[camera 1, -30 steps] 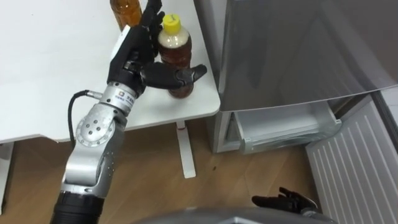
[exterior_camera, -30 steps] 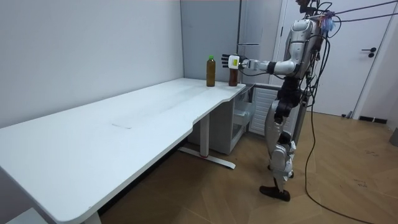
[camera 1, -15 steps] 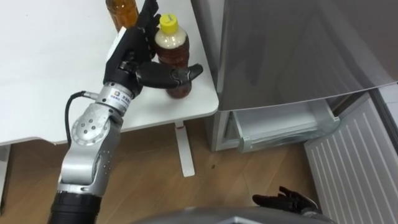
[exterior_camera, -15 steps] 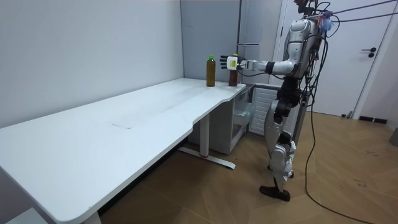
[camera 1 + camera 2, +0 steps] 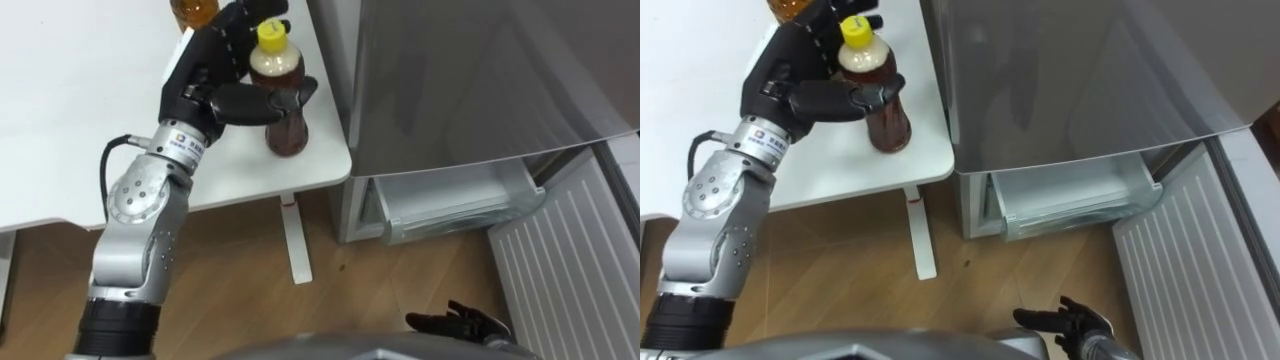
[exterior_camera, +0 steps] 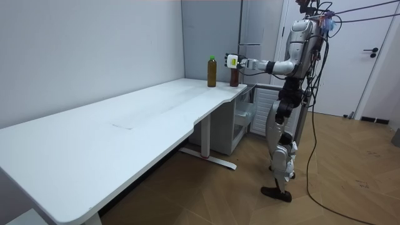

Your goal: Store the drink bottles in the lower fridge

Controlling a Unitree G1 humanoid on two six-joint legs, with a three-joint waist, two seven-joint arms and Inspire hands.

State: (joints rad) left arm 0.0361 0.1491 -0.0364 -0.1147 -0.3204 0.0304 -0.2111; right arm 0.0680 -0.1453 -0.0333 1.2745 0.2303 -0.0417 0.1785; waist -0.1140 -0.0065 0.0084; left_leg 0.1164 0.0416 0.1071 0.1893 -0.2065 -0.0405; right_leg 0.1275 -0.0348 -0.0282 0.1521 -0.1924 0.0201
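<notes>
The amber bottle [image 5: 190,10] at eleven o'clock could be toppled by the left hand [image 5: 210,75] closing round the yellow-capped brown bottle [image 5: 286,130].

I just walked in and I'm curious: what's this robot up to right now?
The robot stands at the corner of the white table, beside the fridge. Its left hand is closing around a yellow-capped bottle of brown drink standing on the table, with a second bottle behind it. The lower fridge compartment is open. Its right hand hangs open, down low.
</notes>
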